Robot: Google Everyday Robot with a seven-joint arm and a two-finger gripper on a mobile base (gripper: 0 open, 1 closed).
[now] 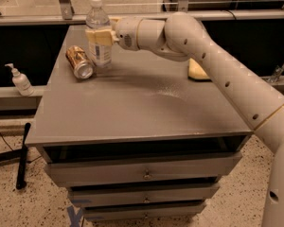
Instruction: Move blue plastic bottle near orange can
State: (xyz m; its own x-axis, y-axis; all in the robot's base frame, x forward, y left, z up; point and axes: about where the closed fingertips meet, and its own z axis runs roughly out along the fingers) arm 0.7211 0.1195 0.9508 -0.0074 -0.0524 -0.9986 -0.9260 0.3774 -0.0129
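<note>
A: Quick check pls, where is the claw sitting now?

B: The gripper is sitting in the upper left of the frame, at the end of the white robot arm that is reaching in from the right side. Its cream fingers are opening on both sides of the tall, clear blue plastic bottle with white cap, approx. at mid height, so it is releasing the bottle.

A: And the bottle vs. the target?

B: The bottle is standing upright, just beside the small copper-orange can of dented metal, which is lying on its side. If they are touching, I cannot tell. I am judging that the task is not done yet and the release is under way.

A: What could be going wrong from here?

B: Three things, imo.
- The bottle is tall and prob. light. If one finger is dragging it while the arm is pulling back, it is tipping over.
- If its base is not resting flat on the grey table top, it is wobbling after the release.
- The orange can is lying on its side, so a falling bottle is pushing it and it is rolling away.

The yellow sponge at right is well apart, no risk there.
</note>
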